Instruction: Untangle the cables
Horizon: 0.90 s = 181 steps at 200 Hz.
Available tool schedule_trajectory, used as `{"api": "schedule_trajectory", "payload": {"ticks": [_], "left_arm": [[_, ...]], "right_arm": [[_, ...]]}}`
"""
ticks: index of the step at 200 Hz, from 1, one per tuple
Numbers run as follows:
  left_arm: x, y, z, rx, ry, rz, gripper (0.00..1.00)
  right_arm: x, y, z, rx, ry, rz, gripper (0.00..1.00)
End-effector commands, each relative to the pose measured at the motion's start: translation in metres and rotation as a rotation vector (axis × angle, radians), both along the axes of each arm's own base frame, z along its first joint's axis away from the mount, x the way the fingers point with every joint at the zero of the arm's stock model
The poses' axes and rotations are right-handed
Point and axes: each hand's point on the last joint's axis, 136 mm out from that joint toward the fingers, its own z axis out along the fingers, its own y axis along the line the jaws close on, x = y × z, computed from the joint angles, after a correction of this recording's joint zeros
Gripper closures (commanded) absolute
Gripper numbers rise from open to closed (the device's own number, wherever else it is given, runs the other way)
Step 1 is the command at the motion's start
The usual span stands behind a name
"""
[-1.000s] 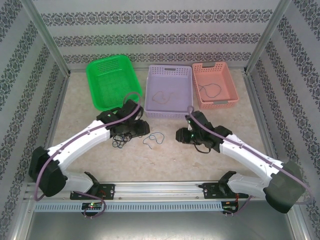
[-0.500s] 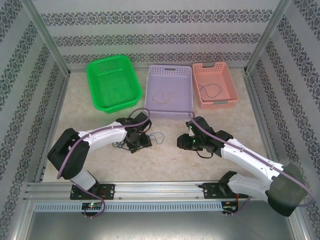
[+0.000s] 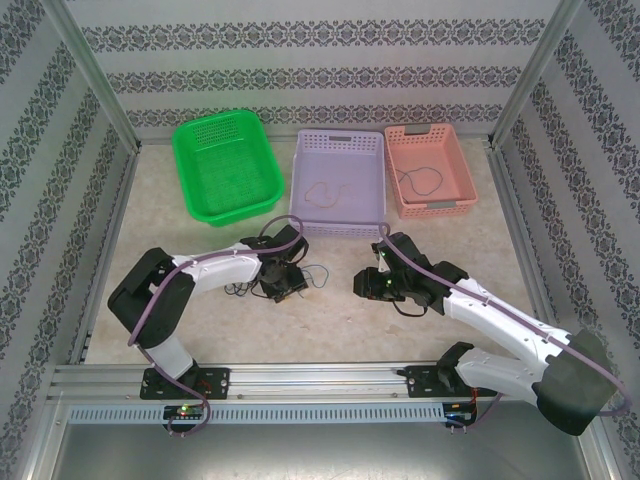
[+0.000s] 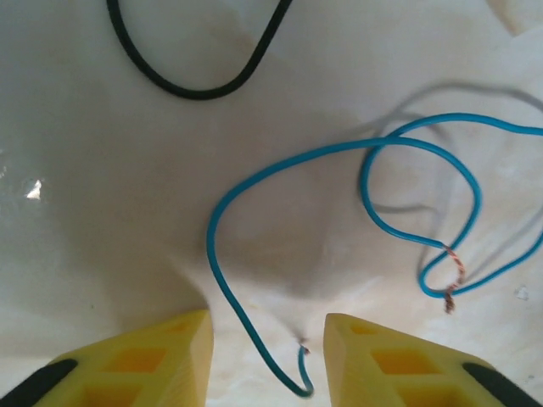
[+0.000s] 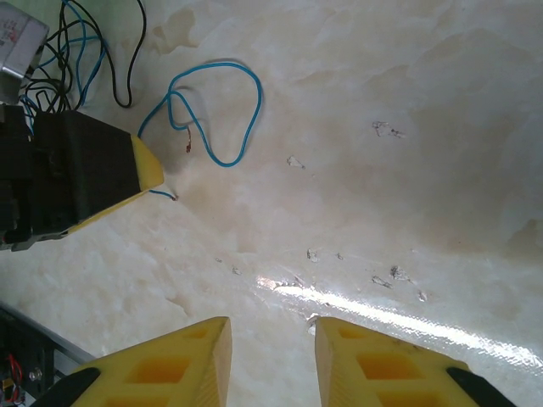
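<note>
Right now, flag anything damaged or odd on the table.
The blue wire has a stripped end: bare twisted copper lies across its own loop. Nothing else stands out.

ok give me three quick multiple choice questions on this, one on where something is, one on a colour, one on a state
1. Where does the near end of the blue wire lie?
A) on the table, between the fingers of the left pincer
B) inside the lilac basket
C) hanging off the table's edge

2. What colour is the leftmost basket in the top view?
A) pink
B) green
C) lilac

3. How does the right pincer stand?
A) shut on a black wire
B) shut on nothing
C) open over bare table

Answers:
1 A: the left wrist view shows the wire's end in the gap between the two yellow fingers.
2 B: the basket at far left is bright green.
3 C: the right wrist view shows a gap between its fingers, with just tabletop in it.
</note>
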Motion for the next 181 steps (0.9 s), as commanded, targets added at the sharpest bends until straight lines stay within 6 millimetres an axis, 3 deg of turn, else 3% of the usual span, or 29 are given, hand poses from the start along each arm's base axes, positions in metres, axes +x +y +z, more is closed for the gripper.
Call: {"api": "schedule_trajectory", "payload": {"ticks": [1,33,83,134,146,181], "left_arm": [[-0.002,-0.005,-0.001,-0.005,0.009,-0.001,0.71],[-0.008,0.003,0.003,0.031,0.006,-0.031,1.00],[-0.014,0.003,0.052,0.007,-0.070,-0.242,1.00],[-0.014,-0.020,0.121,-0.076,-0.194,-0.605,1.00],[-0.015,-0.021,0.130,-0.067,-0.205,-0.677,1.00],[-0.012,-0.024,0.156,-0.065,-0.276,-0.806,1.00]], "right_arm": [[0.000,0.001,-0.001,0.013,0.013,-0.009,0.68],[0.002,0.000,-0.001,0.013,0.012,-0.010,0.68],[0.012,0.008,0.013,0.033,-0.001,0.009,0.68],[0.030,0.020,0.038,0.053,-0.059,0.127,0.62],[0.036,0.021,0.037,0.083,-0.039,0.171,0.58],[0.049,0.021,0.028,0.175,0.088,0.245,0.59]]}}
